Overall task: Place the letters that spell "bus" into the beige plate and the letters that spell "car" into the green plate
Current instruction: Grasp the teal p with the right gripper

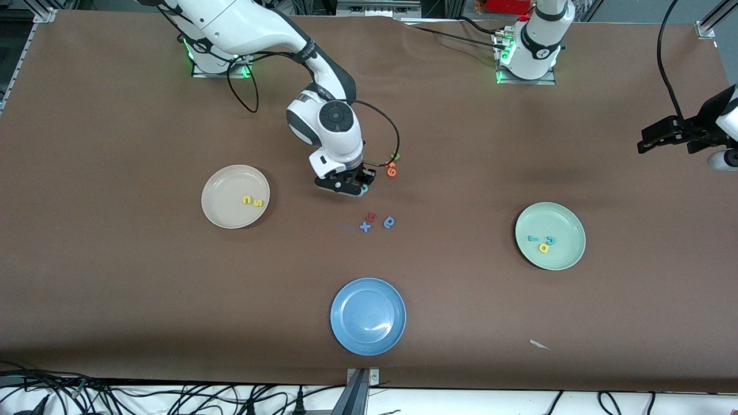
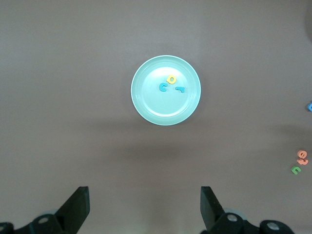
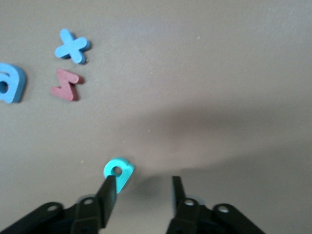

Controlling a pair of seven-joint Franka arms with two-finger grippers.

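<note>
Front view shows the round pale mint-green plate (image 1: 571,256) toward the left arm's end of the table already holding the small foam teal c (image 1: 551,240), yellow a (image 1: 543,248) and teal-blue r (image 1: 533,238), so "car" looks done; the round cream-beige plate (image 1: 222,213) toward the right arm's end holds the yellow u (image 1: 248,200) and yellow s (image 1: 259,203), with the teal foam b (image 3: 119,172), like several other letters, still on the brown table; the right gripper (image 3: 144,189) is low over it with fingers apart, one fingertip seemingly touching the letter, though whether it is gripped is hard to say; the left gripper (image 2: 145,204) waits high over the table, jaws wide apart and empty.
</note>
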